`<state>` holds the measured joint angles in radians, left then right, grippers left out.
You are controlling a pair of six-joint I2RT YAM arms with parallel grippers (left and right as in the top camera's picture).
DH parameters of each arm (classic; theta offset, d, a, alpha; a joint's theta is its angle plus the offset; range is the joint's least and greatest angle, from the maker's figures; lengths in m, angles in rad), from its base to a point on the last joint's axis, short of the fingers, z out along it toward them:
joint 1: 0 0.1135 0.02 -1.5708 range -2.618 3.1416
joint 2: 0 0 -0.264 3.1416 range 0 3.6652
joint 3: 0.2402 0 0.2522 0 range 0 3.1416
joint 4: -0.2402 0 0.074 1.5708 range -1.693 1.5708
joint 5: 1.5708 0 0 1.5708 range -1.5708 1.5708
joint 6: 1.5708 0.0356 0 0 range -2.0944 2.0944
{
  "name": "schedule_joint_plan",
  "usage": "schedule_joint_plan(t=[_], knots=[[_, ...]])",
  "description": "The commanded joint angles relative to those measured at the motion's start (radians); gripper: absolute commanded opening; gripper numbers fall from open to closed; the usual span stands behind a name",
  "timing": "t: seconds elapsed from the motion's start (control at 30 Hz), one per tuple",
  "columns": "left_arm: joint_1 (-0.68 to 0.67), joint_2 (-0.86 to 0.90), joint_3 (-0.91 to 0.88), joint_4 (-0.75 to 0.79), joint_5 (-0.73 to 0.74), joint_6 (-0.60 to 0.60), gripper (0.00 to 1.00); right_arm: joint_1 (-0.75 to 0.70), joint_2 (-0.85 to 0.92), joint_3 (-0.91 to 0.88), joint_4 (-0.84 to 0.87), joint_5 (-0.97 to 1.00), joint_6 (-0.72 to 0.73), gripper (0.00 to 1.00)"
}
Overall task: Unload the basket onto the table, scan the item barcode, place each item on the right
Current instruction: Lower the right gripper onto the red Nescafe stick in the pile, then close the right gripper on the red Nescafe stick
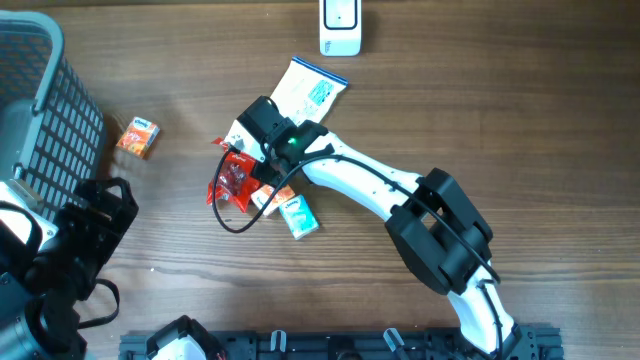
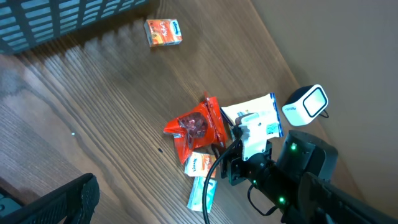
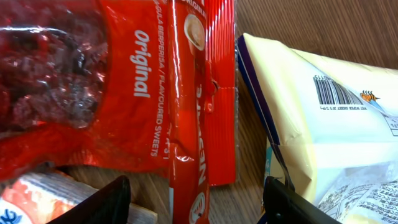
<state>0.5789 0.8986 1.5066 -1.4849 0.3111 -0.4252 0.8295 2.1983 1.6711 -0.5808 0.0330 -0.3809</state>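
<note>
My right gripper (image 3: pixel 196 199) hovers low over a heap of packets in the middle of the table, open. Its two dark fingers stand either side of the raised edge of a red pouch of sweets without touching it. Left of this edge lies the rest of the pouch. To the right lies a cream pouch (image 3: pixel 329 130) (image 1: pixel 312 90) with its printed barcode (image 3: pixel 336 93) facing up. The white scanner (image 1: pixel 340 27) (image 2: pixel 305 104) stands at the table's far edge. My left gripper (image 1: pixel 98 212) is open and holds nothing, near the front left.
A grey mesh basket (image 1: pixel 40 110) fills the left side. A small orange box (image 1: pixel 138 137) (image 2: pixel 163 32) lies alone beside it. A teal packet (image 1: pixel 298 216) and an orange-white packet (image 3: pixel 37 196) lie at the heap's near side. A black cable (image 1: pixel 235 222) loops beside them.
</note>
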Motion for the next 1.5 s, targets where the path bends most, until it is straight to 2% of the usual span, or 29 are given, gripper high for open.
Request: schedule_joint_plan(t=[0.0,0.03,0.07,0.17,0.23,0.27,0.33,0.6,0.83,0.9,1.0,1.2,1.27,1.3,1.47], knots=[[0.007,0.0,0.006,0.003,-0.006,-0.009,1.0,-0.002,0.038,0.002,0.004,0.027,-0.008,0.66],[0.007,0.0,0.006,0.003,-0.006,-0.009,1.0,-0.002,0.039,0.002,0.005,0.027,-0.007,0.64],[0.007,0.0,0.006,0.003,-0.006,-0.009,1.0,-0.002,0.039,0.002,0.006,0.027,-0.007,0.57],[0.007,0.0,0.006,0.003,-0.006,-0.009,1.0,-0.002,0.039,0.002,0.015,0.027,-0.004,0.34],[0.007,0.0,0.006,0.003,-0.006,-0.009,1.0,-0.002,0.039,0.002,0.015,0.027,-0.001,0.22],[0.007,0.0,0.006,0.003,-0.006,-0.009,1.0,-0.002,0.039,0.002,0.015,0.027,0.003,0.12],[0.007,0.0,0.006,0.003,-0.006,-0.009,1.0,-0.002,0.039,0.003,0.016,0.027,0.029,0.04],[0.007,0.0,0.006,0.003,-0.006,-0.009,1.0,-0.003,0.038,0.006,0.016,0.014,0.152,0.04],[0.007,0.0,0.006,0.003,-0.006,-0.009,1.0,-0.058,0.015,0.019,-0.005,-0.237,0.201,0.04],[0.007,0.0,0.006,0.003,-0.006,-0.009,1.0,-0.092,0.01,0.019,-0.023,-0.315,0.198,0.04],[0.007,0.0,0.006,0.003,-0.006,-0.009,1.0,-0.111,0.015,0.017,-0.064,-0.315,0.146,0.04],[0.007,0.0,0.006,0.003,-0.006,-0.009,1.0,-0.114,0.027,0.016,-0.118,-0.308,0.14,0.04],[0.007,0.0,0.006,0.003,-0.006,-0.009,1.0,-0.114,0.027,0.015,-0.119,-0.277,0.132,0.26],[0.007,0.0,0.006,0.003,-0.006,-0.009,1.0,-0.114,0.029,0.015,-0.118,-0.264,0.116,0.29],[0.007,0.0,0.006,0.003,-0.006,-0.009,1.0,-0.114,0.062,0.015,-0.117,-0.236,0.107,0.29]])
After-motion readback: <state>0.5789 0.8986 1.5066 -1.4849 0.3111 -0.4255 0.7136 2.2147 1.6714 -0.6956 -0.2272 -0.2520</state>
